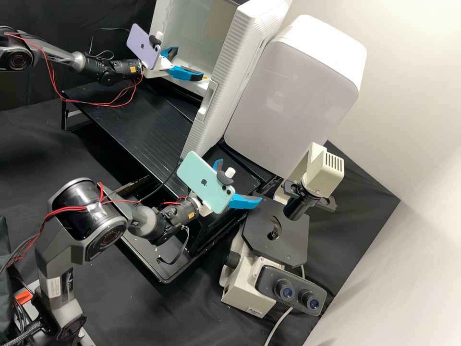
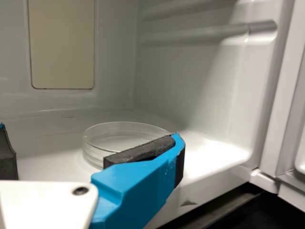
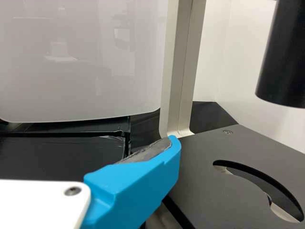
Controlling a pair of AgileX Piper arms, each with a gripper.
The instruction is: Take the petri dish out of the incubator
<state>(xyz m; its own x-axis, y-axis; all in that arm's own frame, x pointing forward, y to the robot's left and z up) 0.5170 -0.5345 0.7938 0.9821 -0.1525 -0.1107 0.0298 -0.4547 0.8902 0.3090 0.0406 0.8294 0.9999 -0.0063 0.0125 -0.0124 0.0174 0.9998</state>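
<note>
White on black, with blue accents.

Incubator (image 1: 307, 81) white, door (image 1: 230, 57) edge finely ribbed, beige panel (image 2: 61, 45) on the inner back wall; petri dish (image 2: 119, 138) clear. Left gripper (image 1: 187, 62) and right gripper (image 1: 240, 182) white, fingers bright blue, pads (image 2: 140, 150) dark grey. Red wires (image 1: 96, 104) along dark grey arms. Left phone (image 1: 142, 45) lilac, right phone (image 1: 204, 181) mint. Bench (image 1: 144, 125) and cloth (image 1: 38, 144) black. Microscope (image 1: 245, 283) cream, stage (image 1: 278, 235) black, eyepieces (image 1: 286, 290) bluish.

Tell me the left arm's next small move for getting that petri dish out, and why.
Probably ease the left gripper a little deeper into the incubator, until the jaws flank the petri dish. The jaws stand wide open at the chamber's mouth, and the petri dish lies flat on the white floor just beyond them, ungrasped, so closing now would likely miss it.
</note>
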